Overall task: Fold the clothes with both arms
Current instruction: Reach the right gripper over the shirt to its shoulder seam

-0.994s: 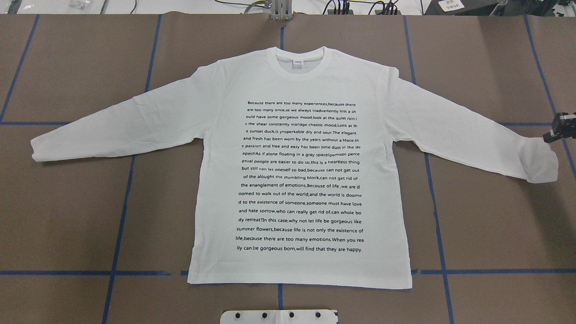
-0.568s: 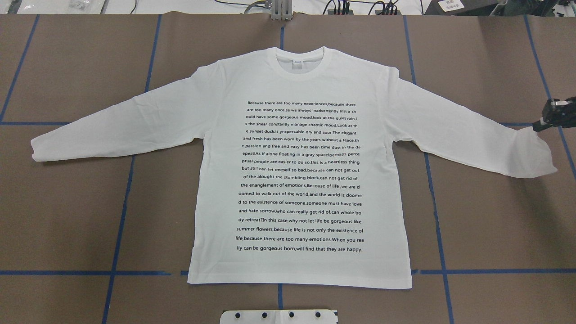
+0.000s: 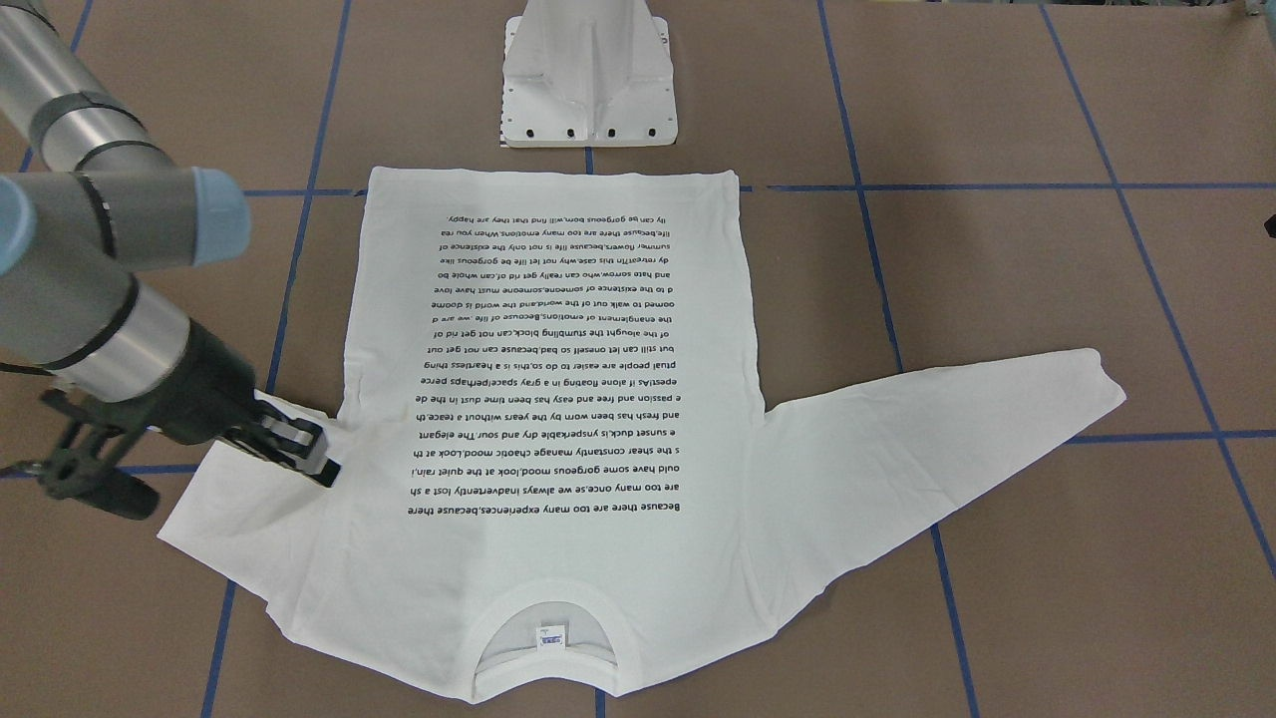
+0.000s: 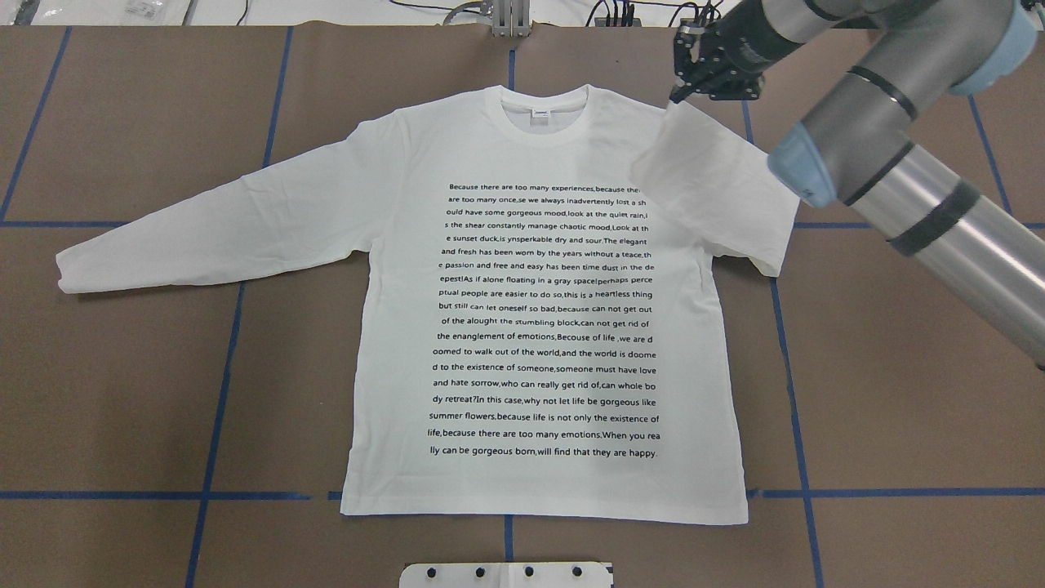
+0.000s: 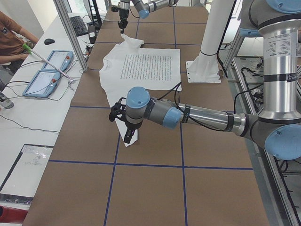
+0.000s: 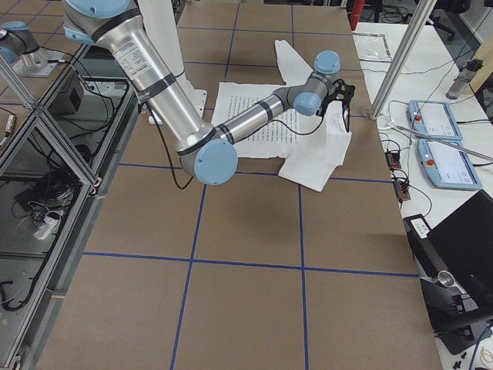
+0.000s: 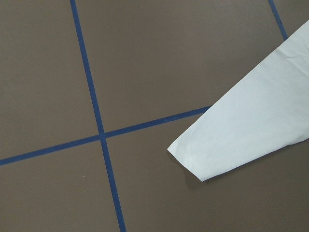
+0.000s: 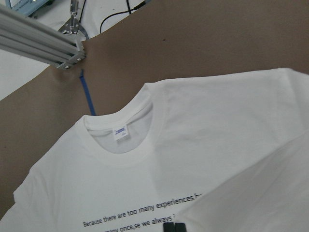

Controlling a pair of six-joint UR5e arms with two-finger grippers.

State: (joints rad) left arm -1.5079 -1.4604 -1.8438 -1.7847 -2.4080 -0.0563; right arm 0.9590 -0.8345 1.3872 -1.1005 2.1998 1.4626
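On the table (image 4: 122, 367) the white shirt (image 4: 400, 343) is lying flat in the middle, print up. The right arm (image 4: 922, 204) is reaching to its far right shoulder, where the right gripper (image 4: 679, 91) is pinching the folded-in right sleeve (image 4: 702, 163). The left gripper (image 5: 127, 132) is hanging over the left cuff (image 7: 212, 154); it is wide open.

The tabletop (image 4: 122, 367) has a brown covering marked into rectangles by blue tape lines (image 4: 122, 495). A white pedestal base (image 3: 588, 90) stands at the middle of one long edge. On the white side bench (image 5: 28, 125), two blue-edged control tablets (image 5: 42, 84) lie beside an aluminium post (image 5: 71, 33); a keyboard (image 5: 78, 26) and mouse (image 5: 49, 41) lie beyond.
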